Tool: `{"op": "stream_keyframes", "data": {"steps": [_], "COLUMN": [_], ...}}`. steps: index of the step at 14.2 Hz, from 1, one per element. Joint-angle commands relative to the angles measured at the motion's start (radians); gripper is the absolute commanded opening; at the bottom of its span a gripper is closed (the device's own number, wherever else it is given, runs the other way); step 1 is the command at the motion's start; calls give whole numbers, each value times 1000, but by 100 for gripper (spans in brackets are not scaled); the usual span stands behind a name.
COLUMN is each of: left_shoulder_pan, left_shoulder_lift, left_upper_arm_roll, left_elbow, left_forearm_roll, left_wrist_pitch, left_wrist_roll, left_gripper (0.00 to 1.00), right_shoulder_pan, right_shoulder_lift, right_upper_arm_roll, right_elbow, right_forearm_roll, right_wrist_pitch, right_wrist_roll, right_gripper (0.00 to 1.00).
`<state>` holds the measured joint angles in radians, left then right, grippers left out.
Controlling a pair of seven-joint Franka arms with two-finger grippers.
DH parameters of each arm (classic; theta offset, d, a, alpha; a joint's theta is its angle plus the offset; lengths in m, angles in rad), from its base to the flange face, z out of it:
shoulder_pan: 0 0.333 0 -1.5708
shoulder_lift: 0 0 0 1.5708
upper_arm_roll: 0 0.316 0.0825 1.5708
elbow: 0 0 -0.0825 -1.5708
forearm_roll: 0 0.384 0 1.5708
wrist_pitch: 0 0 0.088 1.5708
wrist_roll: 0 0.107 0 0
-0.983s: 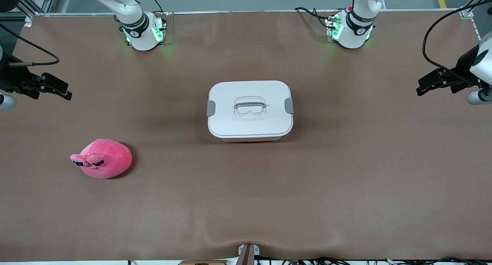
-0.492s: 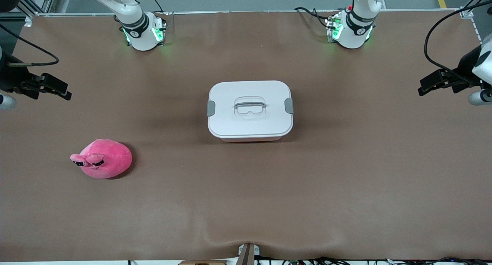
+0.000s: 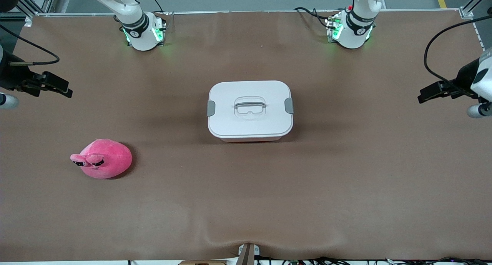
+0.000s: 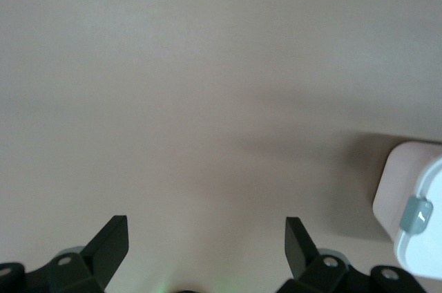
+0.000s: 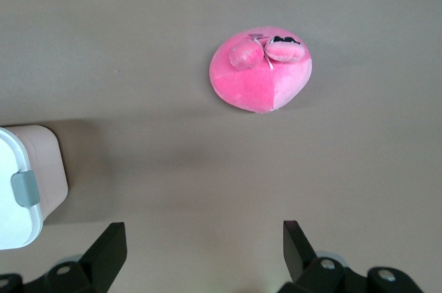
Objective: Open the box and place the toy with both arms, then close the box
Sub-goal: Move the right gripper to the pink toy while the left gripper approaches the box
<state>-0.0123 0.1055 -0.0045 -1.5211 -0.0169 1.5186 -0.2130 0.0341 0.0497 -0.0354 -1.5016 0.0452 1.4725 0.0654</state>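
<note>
**Both grippers wide, box still latched**

Grippers first: my left gripper [image 3: 424, 95] hangs over the table's left-arm end with its fingers spread and nothing between them, and my right gripper [image 3: 63, 89] hangs over the right-arm end, likewise spread and empty.

What matters is the box [image 3: 250, 110], sitting mid-table with its white lid [image 3: 250, 122] fully seated. Its handle [image 3: 250, 102] lies flat in its recess, and one grey clip [image 3: 211, 108] faces my right arm while the other clip [image 3: 289, 105] faces my left. As I judge it, unlatching comes first, so I should bring each gripper in level with its own clip and lift both together, so the tub does not skid across the brown table [image 3: 346, 188].

From my left wrist I see only a corner of the box and one clip, so I must centre on it before descending.

Farther out, the toy [image 3: 102, 158] rests toward the right-arm end, nearer the front camera than the box and well apart from it. It looks soft; I would pinch it across the body, clear of the eyes.
</note>
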Motion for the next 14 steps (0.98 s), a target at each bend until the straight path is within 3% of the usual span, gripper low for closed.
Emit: {"op": "stream_keyframes", "data": {"steps": [1, 5, 14], "left_shoulder_pan": [0, -34, -150], "left_shoulder_lift": [46, 59, 109], "left_upper_arm_roll": [-3, -15, -15], "left_elbow": [49, 50, 53], "left_forearm_roll": [-8, -11, -66], "left_wrist_pitch": [-17, -12, 44], "left_wrist_roll": [-126, -366, -563], "left_gripper": [100, 100, 100], "right_shoulder_pan": [-16, -26, -56], "right_shoulder_lift": [33, 61, 177], "right_upper_arm_roll": [6, 6, 8], "right_elbow": [15, 17, 17], "right_forearm_roll": [-2, -1, 18], "right_wrist_pitch": [-15, -14, -6], "right_wrist_roll": [-4, -9, -10], "right_gripper": [100, 100, 100]}}
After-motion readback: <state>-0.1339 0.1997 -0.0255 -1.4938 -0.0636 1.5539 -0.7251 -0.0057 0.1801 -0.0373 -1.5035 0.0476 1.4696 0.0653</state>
